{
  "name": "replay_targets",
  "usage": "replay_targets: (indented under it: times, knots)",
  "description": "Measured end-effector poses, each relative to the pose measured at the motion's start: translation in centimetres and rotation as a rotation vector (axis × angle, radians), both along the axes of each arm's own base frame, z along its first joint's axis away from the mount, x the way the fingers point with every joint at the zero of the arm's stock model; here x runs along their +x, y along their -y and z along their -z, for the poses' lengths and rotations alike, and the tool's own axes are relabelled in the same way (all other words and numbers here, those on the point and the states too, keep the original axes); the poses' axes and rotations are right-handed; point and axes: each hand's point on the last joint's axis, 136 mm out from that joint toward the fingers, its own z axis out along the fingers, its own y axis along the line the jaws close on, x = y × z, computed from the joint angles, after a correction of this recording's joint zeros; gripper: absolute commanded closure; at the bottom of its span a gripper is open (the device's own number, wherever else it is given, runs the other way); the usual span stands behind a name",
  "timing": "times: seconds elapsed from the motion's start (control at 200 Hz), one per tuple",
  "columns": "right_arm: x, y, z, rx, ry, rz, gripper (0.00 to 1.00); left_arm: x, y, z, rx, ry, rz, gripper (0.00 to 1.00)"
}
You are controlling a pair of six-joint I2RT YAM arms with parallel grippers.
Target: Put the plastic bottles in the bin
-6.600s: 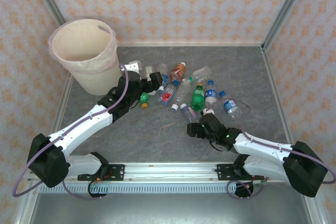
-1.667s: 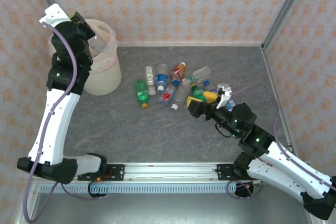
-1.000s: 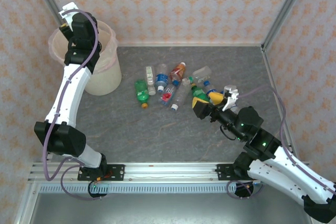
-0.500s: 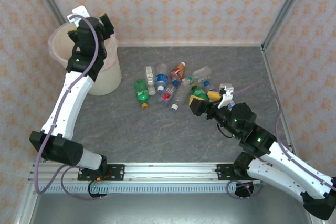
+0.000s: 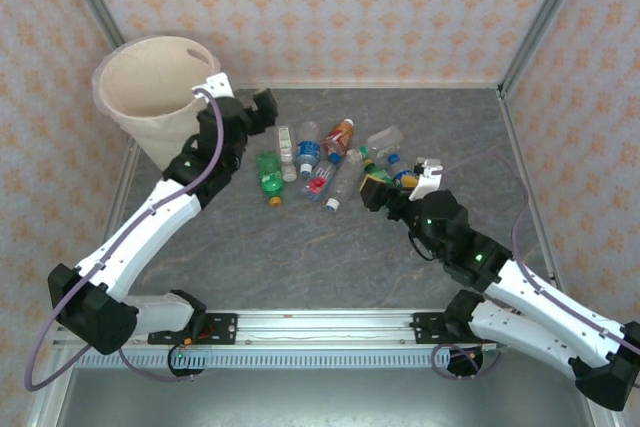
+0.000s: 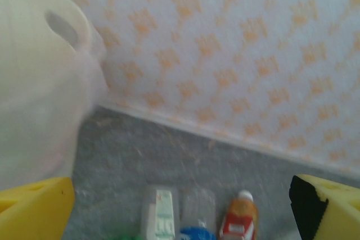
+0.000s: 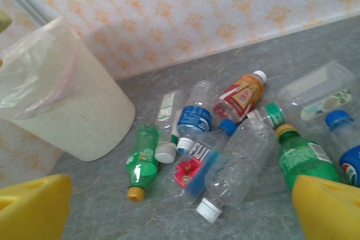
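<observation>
Several plastic bottles (image 5: pixel 330 157), clear, green and one orange (image 7: pixel 242 94), lie loose in a pile mid-table. The cream bin (image 5: pixel 150 97) with its thin liner stands upright at the far left. My left gripper (image 5: pixel 262 109) hovers just right of the bin, over the pile's left end; in its wrist view the left gripper (image 6: pixel 183 212) is open with nothing between the yellow fingertips (image 6: pixel 34 209), the bin (image 6: pixel 34 82) to its left. My right gripper (image 5: pixel 390 185) is at the pile's right side, open and empty (image 7: pixel 180 212), facing a green bottle (image 7: pixel 140 161) and the bin (image 7: pixel 62 94).
Patterned walls enclose the grey table on three sides, with metal posts (image 5: pixel 540 22) at the back corners. The arms' rail (image 5: pixel 320 332) runs along the near edge. Bare tabletop (image 5: pixel 300 257) lies in front of the pile.
My left arm has swung down and right from above the bin to the pile's left end, and its jaws have opened. The right gripper shifted slightly toward the pile.
</observation>
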Motion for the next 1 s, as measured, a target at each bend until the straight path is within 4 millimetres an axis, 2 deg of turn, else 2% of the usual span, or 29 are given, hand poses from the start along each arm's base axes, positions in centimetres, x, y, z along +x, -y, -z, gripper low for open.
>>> replay_targets:
  times: [0.27, 0.375, 0.47, 0.596, 0.731, 0.851, 1.001]
  knots:
    - [2.3, 2.3, 1.8, -0.04, -0.085, 0.169, 0.0, -2.6, 6.8, 7.1, -0.022, -0.097, 0.219, 0.01]
    - [3.3, 3.9, 2.8, -0.048, -0.123, 0.239, 0.0, -3.7, 8.9, 8.8, -0.03, -0.117, 0.29, 0.01]
    - [3.9, 5.3, 3.2, -0.049, -0.142, 0.29, 0.0, -4.5, 10.2, 9.5, -0.036, -0.124, 0.34, 0.01]
    - [4.5, 7.1, 3.5, -0.041, -0.158, 0.35, 0.0, -5.4, 11.3, 10.0, -0.046, -0.125, 0.39, 0.01]
    - [5.7, 10.1, 4.6, -0.036, -0.201, 0.432, 0.0, -6.2, 12.1, 10.5, -0.057, -0.125, 0.432, 0.01]
    - [6.7, 12.8, 6.7, -0.043, -0.272, 0.505, 0.0, -6.8, 12.4, 11.3, -0.083, -0.127, 0.451, 0.01]
    - [7.2, 14.9, 10.1, -0.039, -0.378, 0.541, 0.0, -7.6, 12.4, 13.0, -0.103, -0.149, 0.47, 0.01]
